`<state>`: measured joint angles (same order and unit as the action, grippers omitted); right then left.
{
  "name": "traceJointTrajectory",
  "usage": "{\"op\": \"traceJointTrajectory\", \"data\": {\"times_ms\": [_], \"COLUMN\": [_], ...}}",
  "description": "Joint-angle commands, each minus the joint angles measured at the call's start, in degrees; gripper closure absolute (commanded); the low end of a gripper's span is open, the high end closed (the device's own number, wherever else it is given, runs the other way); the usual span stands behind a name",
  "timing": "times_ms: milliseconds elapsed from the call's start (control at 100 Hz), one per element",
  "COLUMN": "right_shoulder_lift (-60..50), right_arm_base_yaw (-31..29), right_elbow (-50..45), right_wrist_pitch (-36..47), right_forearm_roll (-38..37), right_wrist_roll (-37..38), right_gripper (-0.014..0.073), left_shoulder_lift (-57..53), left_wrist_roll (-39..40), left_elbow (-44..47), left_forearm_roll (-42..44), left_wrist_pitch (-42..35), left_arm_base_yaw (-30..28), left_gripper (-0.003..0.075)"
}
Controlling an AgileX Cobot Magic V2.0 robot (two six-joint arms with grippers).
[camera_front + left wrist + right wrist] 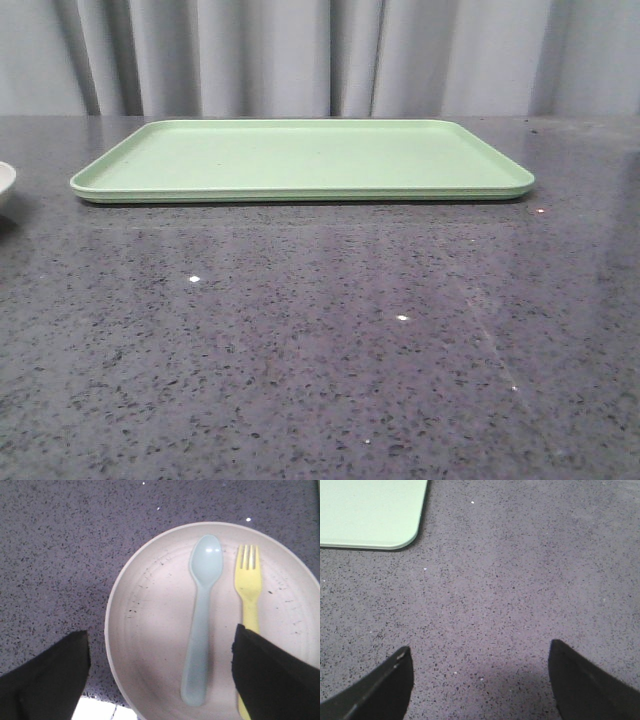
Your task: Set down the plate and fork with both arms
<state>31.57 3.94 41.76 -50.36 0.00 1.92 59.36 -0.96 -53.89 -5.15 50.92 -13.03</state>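
The left gripper [160, 675] hangs wide apart, holding nothing, over the plate [150, 610], where the fork [248, 587] lies beside a blue spoon [202, 615]. The right gripper [480, 680] gapes empty over the table [520, 580], near the tray [370, 510].

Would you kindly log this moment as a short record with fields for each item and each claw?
plate: round off-white speckled plate, on the grey table, at the front view's far left edge
fork: yellow plastic fork, lying in the plate
spoon: pale blue plastic spoon, beside the fork
tray: flat pale green tray, nothing on it
left claw: open, above plate
right claw: open, above bare table
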Motion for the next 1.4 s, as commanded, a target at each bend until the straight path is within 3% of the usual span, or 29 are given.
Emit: {"op": "traceJointTrajectory", "data": {"times_ms": [0, 180, 300, 1390], "right_shoulder_lift": [0.6, 0.6, 0.6, 0.6], "right_arm_base_yaw": [-0.2, -0.2, -0.2, -0.2], "right_elbow": [1.8, 1.8, 1.8, 1.8], "right_wrist_pitch": [3.8, 3.0, 2.7, 2.4], "right_forearm_roll": [0.0, 0.0, 0.0, 0.0], "right_wrist_roll": [-0.3, -0.3, -0.3, -0.3], "right_gripper": [0.0033, 0.0033, 0.0033, 0.0033], "left_shoulder_lift": [1.9, 6.9, 10.7, 23.7], "left_wrist_roll": [-2.4, -9.3, -9.9, -9.9], "left_elbow": [-2.1, -2.1, -2.1, -2.1], "left_forearm_roll": [-3.2, -12.8, -13.5, -13.5], "left_wrist_pitch": [-4.9, -7.1, -8.0, -9.4], "left_arm_base_yaw": [-2.2, -8.1, -9.8, -10.1], "left_gripper": [0.0158, 0.0158, 0.0158, 0.0158]}}
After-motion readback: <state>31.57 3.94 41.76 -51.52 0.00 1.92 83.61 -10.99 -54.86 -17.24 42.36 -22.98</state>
